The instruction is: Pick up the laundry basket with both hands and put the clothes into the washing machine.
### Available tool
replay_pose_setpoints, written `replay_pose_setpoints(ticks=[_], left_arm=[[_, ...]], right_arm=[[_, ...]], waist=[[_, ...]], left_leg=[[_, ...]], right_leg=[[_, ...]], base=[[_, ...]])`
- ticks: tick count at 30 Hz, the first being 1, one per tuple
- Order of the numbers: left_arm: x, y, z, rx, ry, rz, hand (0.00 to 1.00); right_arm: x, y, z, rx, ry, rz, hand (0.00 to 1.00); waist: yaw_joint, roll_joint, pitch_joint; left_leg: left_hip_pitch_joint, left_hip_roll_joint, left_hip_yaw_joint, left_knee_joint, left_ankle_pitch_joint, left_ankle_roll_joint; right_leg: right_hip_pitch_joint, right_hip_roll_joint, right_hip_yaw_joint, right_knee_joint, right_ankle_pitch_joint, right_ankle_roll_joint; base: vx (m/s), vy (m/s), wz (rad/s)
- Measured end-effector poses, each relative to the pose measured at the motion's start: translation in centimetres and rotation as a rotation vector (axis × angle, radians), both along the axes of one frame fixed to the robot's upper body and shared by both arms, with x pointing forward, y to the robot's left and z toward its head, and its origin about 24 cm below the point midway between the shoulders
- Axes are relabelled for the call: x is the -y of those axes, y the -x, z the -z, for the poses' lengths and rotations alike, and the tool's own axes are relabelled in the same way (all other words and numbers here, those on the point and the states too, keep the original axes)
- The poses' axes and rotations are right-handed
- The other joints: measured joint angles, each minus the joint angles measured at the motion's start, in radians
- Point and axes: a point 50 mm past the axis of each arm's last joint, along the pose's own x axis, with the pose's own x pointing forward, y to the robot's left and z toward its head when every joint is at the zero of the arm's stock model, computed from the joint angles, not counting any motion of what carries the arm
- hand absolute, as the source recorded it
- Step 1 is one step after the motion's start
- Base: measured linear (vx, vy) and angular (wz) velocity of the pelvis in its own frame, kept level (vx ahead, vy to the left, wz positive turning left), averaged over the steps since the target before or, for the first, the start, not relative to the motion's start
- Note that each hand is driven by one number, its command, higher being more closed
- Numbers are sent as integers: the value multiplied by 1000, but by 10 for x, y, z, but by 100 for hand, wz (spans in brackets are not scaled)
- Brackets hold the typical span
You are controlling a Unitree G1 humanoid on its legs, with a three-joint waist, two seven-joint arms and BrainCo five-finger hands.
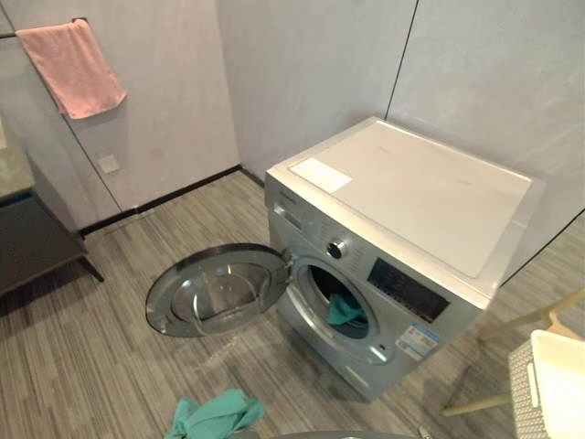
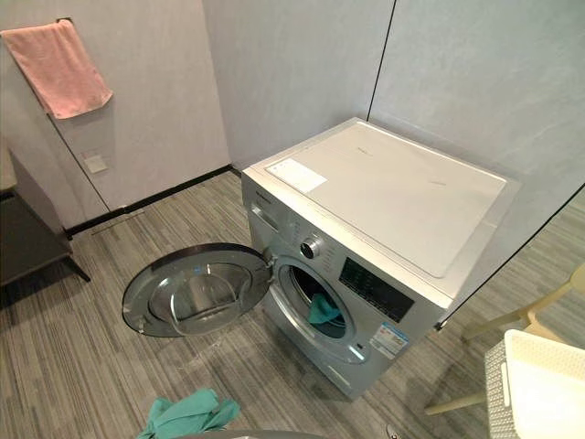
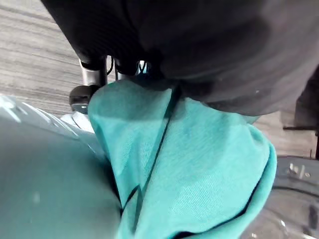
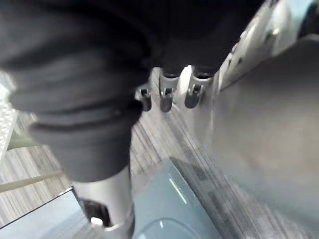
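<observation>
The silver washing machine (image 1: 402,206) stands in the corner with its round door (image 1: 219,288) swung wide open to the left. A teal garment (image 1: 345,311) lies in the drum opening. Another teal garment (image 1: 215,416) hangs from my left hand, and a grey rim (image 1: 320,435) peeks in at the bottom edge. My left hand (image 3: 92,74) grips that cloth, its fingers partly hidden. My right hand (image 4: 164,97) is open.
A white perforated bin (image 1: 548,389) and a pale chair's legs (image 1: 521,320) stand right of the machine. A dark cabinet (image 1: 32,233) is at the left wall, with a pink towel (image 1: 71,69) hanging on a rail above. Striped floor lies before the door.
</observation>
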Motion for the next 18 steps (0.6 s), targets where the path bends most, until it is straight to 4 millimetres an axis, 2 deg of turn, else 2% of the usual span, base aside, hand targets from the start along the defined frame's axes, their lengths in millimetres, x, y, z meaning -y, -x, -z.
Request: replay_pose_setpoints(ticks=[1,2,3,4,6,7,8,9,10,12,13,15,16,17,18], left_arm=[[1,-6,-1,13,-3,31,100],[1,-10,-2,25,-8,43,100],[0,-17,-4,47,-19,69,100],[1,-18,-4,53,-20,73,100],[6,-21,-4,63,-9,71,100],[9,-23,-3,67,2,71,100],[14,-28,-3,74,16,77,100],[21,-35,-3,81,36,92,100],[33,-48,-4,108,60,115,100],[46,-58,-5,131,88,119,100],[46,-59,-5,131,90,125,100],[43,-63,-7,148,77,116,100],[41,-69,-10,179,65,110,100],[41,-74,-13,201,65,110,100],[39,-78,-14,217,62,99,100]], right_arm=[[1,-4,-1,12,12,-25,0],[1,-7,-2,20,14,-38,0],[-1,-13,-2,32,18,-90,0],[-1,-14,-3,34,19,-114,0],[-3,-21,-3,52,18,-195,0],[-2,-22,-3,54,21,-205,0],[-3,-23,-3,56,17,-207,0],[-1,-28,-4,65,22,-203,0],[3,-27,-5,67,33,-185,0],[3,-20,-4,49,32,-164,0],[2,-16,-3,40,24,-156,0],[-5,-15,-1,39,6,-162,0],[-11,-15,-1,36,-6,-187,0],[-11,-18,-1,43,0,-213,0],[-7,-21,-2,45,11,-232,0]], waist=[[-6,7,4],[-6,10,7],[-4,13,13],[-3,13,13],[-5,8,16],[-6,0,21],[0,4,20],[-3,14,27],[-9,26,51],[-8,29,72],[-7,29,73],[-4,-1,78],[-4,-18,88],[-3,-22,92],[-2,-14,100]], left_leg=[[44,2,31,-36,7,20],[71,8,55,-58,10,30],[157,19,108,-120,16,39],[185,24,130,-143,16,40],[249,30,217,-195,15,39],[249,29,231,-201,14,40],[251,20,251,-227,18,34],[260,16,261,-270,53,15],[273,19,260,-319,94,20],[308,32,251,-336,111,18],[326,39,246,-326,111,18],[310,46,242,-219,109,15],[227,58,225,-39,94,-5],[140,83,184,141,90,-10],[81,101,141,271,106,-25]], right_leg=[[-43,-4,-50,81,9,-22],[-62,4,-94,144,-21,-12],[-100,41,-226,260,-140,-23],[-106,63,-268,286,-184,-23],[-110,175,-390,255,-307,-10],[-101,193,-401,204,-327,-8],[-64,209,-388,99,-349,3],[-31,227,-391,-3,-359,-25],[-26,244,-392,-36,-337,-43],[2,257,-395,-43,-337,-53],[29,257,-400,-47,-337,-54],[84,251,-408,-75,-341,-60],[107,237,-416,-101,-353,-69],[123,239,-424,-106,-359,-72],[133,248,-423,-105,-363,-73]], base=[[101,103,-43],[163,174,-78],[105,102,-75],[79,67,-101],[40,-56,-98],[83,-97,-93],[106,-79,-68],[128,-88,-52],[108,-71,-19],[103,-98,8],[101,-97,14],[62,-106,19],[-17,-128,33],[-51,-80,25],[-48,-29,-1]])
